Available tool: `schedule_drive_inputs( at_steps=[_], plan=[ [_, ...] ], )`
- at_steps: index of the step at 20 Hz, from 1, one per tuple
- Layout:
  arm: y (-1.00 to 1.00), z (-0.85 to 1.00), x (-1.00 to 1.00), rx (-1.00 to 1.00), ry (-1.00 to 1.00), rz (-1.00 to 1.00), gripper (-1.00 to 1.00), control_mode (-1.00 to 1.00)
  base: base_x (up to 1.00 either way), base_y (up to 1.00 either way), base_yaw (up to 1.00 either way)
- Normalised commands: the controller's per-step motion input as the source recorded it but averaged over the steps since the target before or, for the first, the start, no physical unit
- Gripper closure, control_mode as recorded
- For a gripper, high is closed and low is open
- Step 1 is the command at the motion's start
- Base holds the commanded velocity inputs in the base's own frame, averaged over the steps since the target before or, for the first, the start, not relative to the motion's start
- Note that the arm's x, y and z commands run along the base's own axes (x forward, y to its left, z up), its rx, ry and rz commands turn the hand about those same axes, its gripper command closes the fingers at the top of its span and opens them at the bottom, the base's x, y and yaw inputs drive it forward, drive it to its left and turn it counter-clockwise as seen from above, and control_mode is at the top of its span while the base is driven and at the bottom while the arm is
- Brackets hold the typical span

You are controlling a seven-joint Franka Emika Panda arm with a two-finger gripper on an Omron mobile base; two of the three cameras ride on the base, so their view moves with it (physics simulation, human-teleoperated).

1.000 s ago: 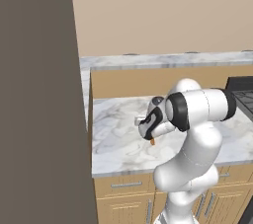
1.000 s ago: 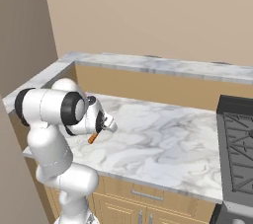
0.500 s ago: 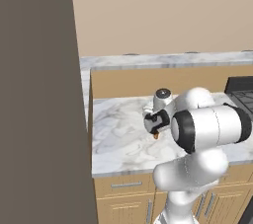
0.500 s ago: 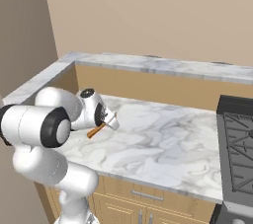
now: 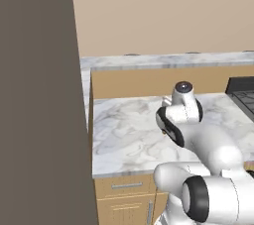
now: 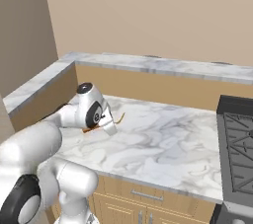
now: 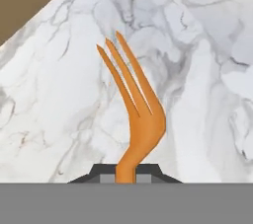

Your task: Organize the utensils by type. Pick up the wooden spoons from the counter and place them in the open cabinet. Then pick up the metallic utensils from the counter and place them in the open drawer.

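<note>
Your marbled white-and-grey counter (image 6: 163, 144) ran from the tall brown panel (image 5: 39, 100) on its left to the dark stovetop (image 6: 237, 139) on its right, with a raised marble-capped ledge (image 6: 163, 65) behind.

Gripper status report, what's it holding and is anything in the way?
Gripper shut on an orange-brown fork, tines pointing away. Fork held above the marbled counter. Nothing visible in the way.

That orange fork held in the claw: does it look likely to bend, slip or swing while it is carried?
The fork probably stays stiff: its tines hold their shape unsupported. It is gripped only at the narrow neck by the claw, so it might pivot or slip. It looks slim, likely light.
</note>
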Motion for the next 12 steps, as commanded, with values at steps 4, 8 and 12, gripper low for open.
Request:
schedule_drive_inputs(
  at_steps=[4,8,12],
  plan=[
    [-0.30,0.98,-0.98,0.22,-0.20,-0.31,1.00,-1.00,0.00,0.00,0.00],
    [-0.18,0.83,-1.00,0.21,-0.29,-0.28,1.00,-1.00,0.00,0.00,0.00],
    [0.01,0.51,-0.91,0.08,-0.30,-0.18,1.00,-1.00,0.00,0.00,0.00]
  ],
)
